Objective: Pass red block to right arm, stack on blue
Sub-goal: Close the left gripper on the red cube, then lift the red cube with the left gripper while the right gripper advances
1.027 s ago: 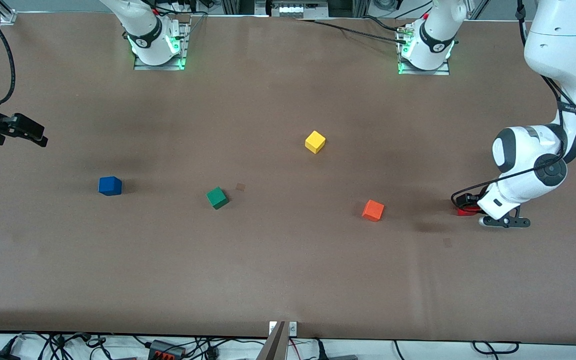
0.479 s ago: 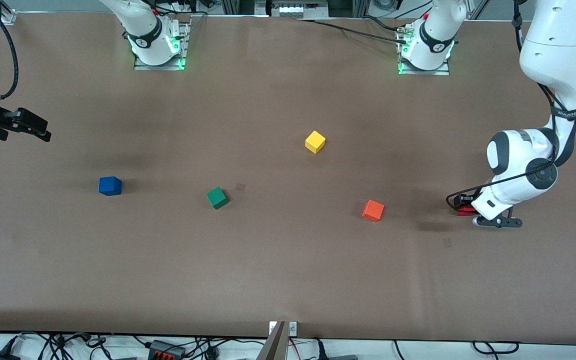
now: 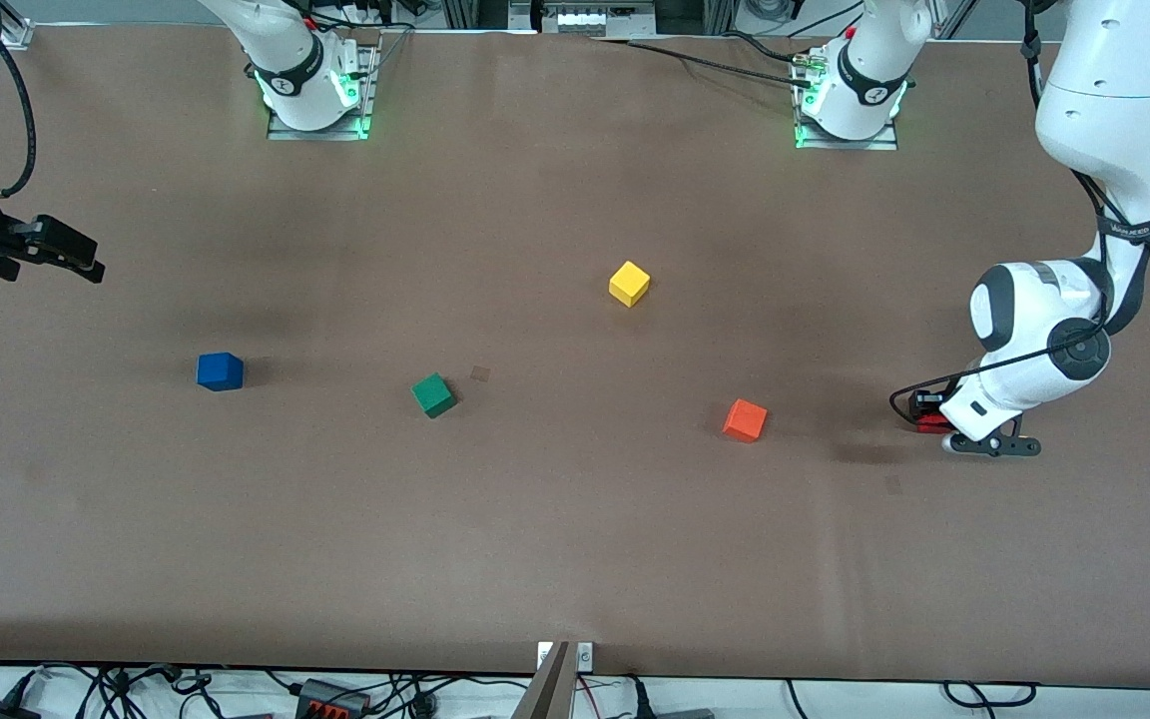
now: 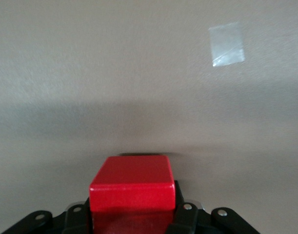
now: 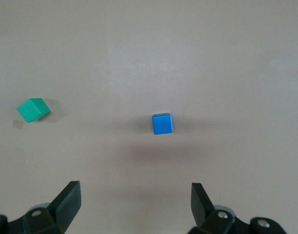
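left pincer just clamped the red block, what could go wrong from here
1. The left pincer holds the red block near its upper edge, so it could slip on lifting.
2. The open right pincer waits at the other end of the table: a long carry.
3. The blue block is small, so stacking may miss.

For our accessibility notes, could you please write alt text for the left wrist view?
A red block sits clamped between the left gripper's black fingers, low over the bare brown table. A small pale square patch marks the table farther off.
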### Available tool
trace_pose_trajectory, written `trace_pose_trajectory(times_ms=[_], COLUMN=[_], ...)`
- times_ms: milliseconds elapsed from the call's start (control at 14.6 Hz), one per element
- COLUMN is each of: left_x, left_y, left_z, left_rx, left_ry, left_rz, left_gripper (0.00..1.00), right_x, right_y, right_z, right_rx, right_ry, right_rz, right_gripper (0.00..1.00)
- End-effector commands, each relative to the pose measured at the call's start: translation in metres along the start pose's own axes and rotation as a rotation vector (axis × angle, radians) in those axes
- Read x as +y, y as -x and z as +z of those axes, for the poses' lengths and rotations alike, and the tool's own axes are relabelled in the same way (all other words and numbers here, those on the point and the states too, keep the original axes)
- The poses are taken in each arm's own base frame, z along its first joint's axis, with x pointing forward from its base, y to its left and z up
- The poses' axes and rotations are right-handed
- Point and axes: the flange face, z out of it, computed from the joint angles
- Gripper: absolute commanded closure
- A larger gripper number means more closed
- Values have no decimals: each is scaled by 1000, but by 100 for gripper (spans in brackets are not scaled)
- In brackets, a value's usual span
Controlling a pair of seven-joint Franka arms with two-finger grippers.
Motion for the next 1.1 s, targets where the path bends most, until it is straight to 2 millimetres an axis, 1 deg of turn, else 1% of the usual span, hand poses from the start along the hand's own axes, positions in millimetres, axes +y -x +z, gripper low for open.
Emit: trace_pose_trajectory(times_ms=[0,68,205,274,342,411,479,548,685,753,890,1027], left_x=[13,20,32,42,52,61,65,66,80,85,102,136], left_y=[-7,-11,-20,-24,-28,-28,-27,-27,-23,-21,-15,-9], left_z=[-47,-61,-91,-110,-129,-142,-153,-164,-189,-198,-215,-242], left_rx=[-50,-87,-167,-204,-235,-269,-295,-312,-289,-264,-225,-145], left_ry=[10,24,50,70,91,115,132,147,230,278,367,470], left_rz=[172,227,287,347,426,492,533,567,693,755,882,986], left_gripper=[82,82,83,84,84,85,85,86,87,87,90,91], right_x=[-4,-8,-27,-36,-44,-51,-59,-64,-71,-76,-86,-96], right_y=[7,5,0,-4,-5,-4,-4,-5,-7,-7,-11,-15], right_z=[-3,1,17,28,29,27,27,30,28,29,37,47], right_rx=[-24,-32,-66,-88,-88,-85,-83,-85,-73,-77,-101,-119], right_ry=[-31,-43,-44,-43,-49,-66,-99,-134,-201,-260,-412,-477], right_rz=[0,-2,-28,-51,-73,-106,-134,-143,-136,-126,-98,-88], right_gripper=[0,0,0,0,0,0,0,0,0,0,0,0])
